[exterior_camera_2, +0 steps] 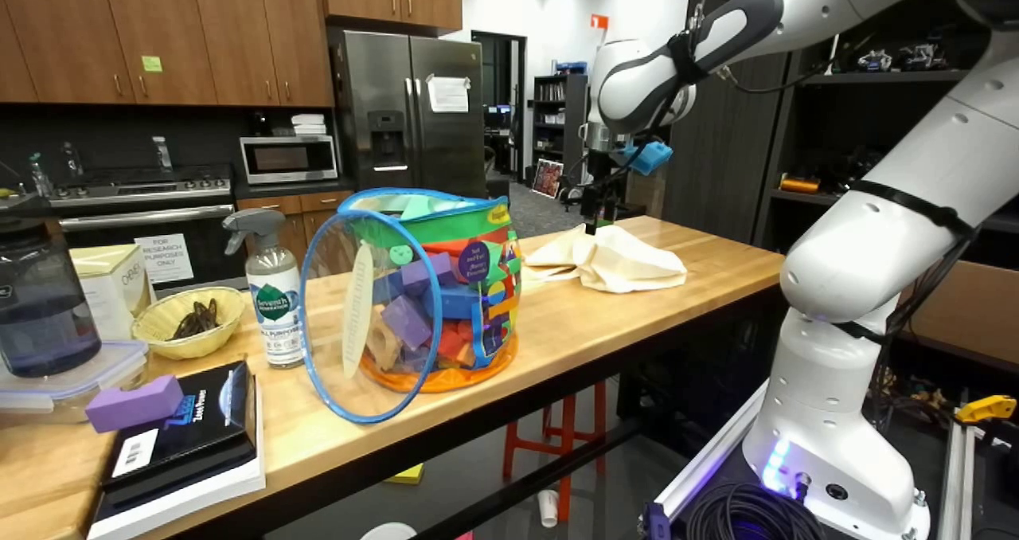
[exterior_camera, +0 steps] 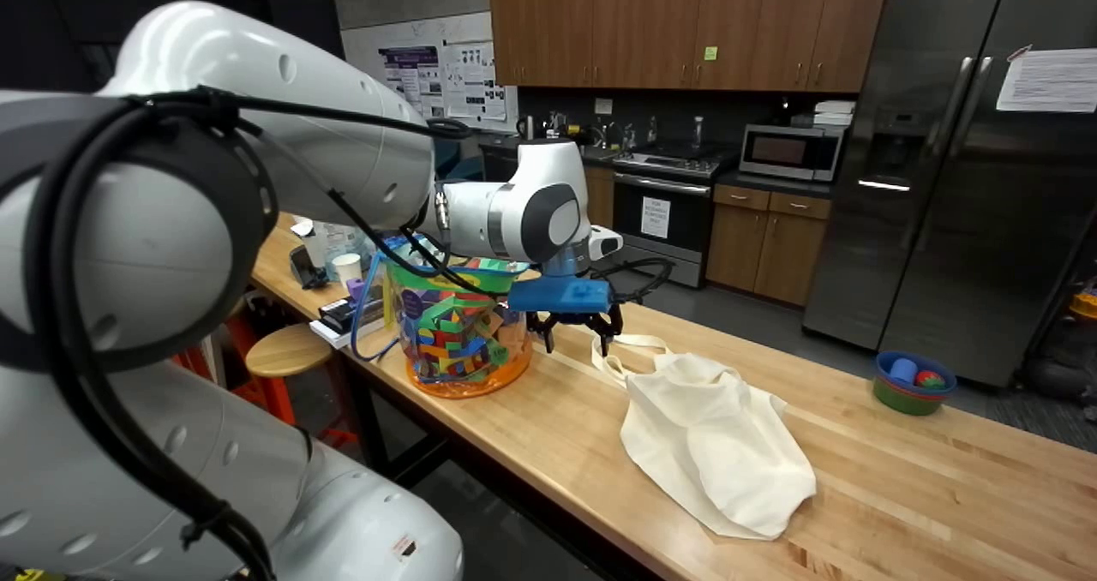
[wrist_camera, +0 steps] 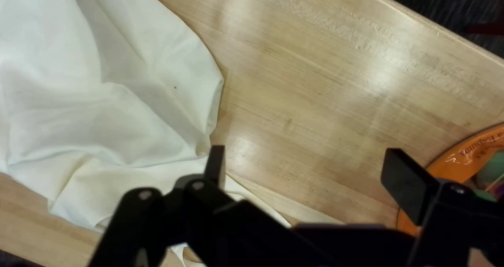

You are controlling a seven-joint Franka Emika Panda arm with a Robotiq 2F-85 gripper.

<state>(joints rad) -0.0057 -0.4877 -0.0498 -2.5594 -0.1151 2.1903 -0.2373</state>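
My gripper hangs above the wooden table, pointing down, its jaws wide apart. Bare tabletop shows between the fingertips in the wrist view, and nothing is held. A crumpled cream cloth bag lies flat on the table, its strap stretching toward the spot below the gripper. In the wrist view the bag fills the left side, partly hidden behind the left finger. Close by on the opposite side stands a clear tub of colored foam blocks; its orange base shows behind the right finger.
A blue-and-green bowl with small items sits near the table's far edge. Beyond the tub are a spray bottle, a wicker basket, books and a purple block. The tub's round lid leans open.
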